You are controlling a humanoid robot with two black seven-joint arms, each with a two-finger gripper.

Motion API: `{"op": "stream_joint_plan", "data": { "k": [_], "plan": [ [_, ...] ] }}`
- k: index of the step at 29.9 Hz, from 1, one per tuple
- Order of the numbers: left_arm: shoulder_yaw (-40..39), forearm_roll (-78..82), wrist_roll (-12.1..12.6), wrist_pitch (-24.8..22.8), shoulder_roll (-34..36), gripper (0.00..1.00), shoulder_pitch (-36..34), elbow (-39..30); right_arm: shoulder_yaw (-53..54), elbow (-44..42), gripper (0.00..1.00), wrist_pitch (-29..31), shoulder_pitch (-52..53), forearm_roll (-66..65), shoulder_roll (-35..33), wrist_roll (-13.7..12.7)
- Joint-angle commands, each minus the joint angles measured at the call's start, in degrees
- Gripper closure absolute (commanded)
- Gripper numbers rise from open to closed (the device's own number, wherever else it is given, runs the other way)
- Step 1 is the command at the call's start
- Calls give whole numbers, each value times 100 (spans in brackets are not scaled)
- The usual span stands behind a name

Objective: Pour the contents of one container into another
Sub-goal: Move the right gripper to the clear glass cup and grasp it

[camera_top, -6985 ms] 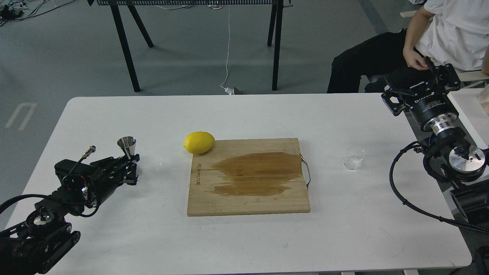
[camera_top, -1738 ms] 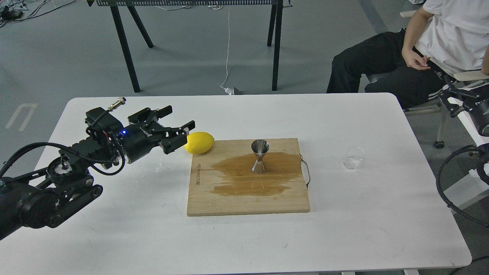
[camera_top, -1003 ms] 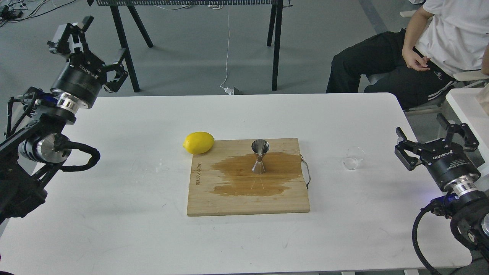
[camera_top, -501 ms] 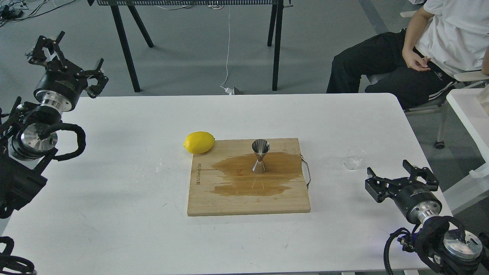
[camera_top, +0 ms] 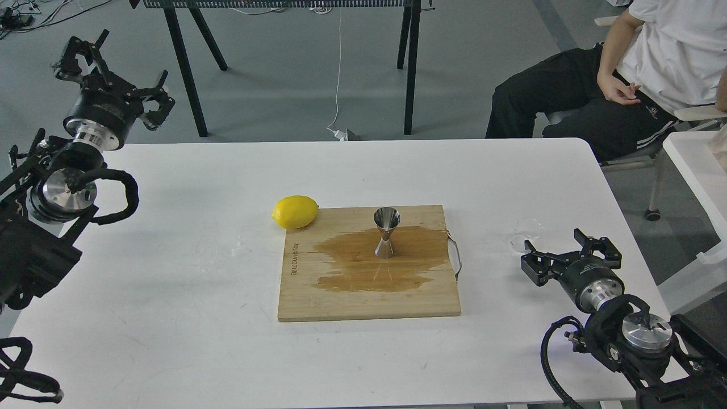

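The steel jigger [camera_top: 386,233] stands upright on the wet patch of the wooden cutting board [camera_top: 369,295], near its middle. The small clear glass cup [camera_top: 527,230] sits on the white table to the right of the board. My right gripper [camera_top: 559,253] is open just in front of the cup, its left finger partly overlapping the glass in view; nothing is held. My left gripper [camera_top: 111,71] is raised at the far left, past the table's back edge, open and empty.
A yellow lemon [camera_top: 295,212] rests against the board's back left corner. The board has a metal handle [camera_top: 456,258] on its right side. A seated person [camera_top: 642,74] is at the back right, and black table legs [camera_top: 187,74] stand behind the white table [camera_top: 170,318].
My right gripper has moved left and down, closing in on the glass cup. My left gripper has moved back and is now raised. Earlier the jigger went from the left side onto the board.
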Motion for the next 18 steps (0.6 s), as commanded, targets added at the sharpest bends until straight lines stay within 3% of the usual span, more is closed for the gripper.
{"op": "stream_joint_plan", "data": {
  "k": [1, 9, 18],
  "plan": [
    [10, 17, 5, -8, 23, 0, -22, 10, -104, -336, 0, 24, 186, 1, 177, -10],
    [19, 26, -48, -26, -12, 0, 13, 81, -148, -917, 0, 481, 283, -175, 635, -159],
    [19, 35, -57, 9, 23, 0, 39, 90, -86, -1312, 1, 517, 485, -166, 679, -159]
  ]
}}
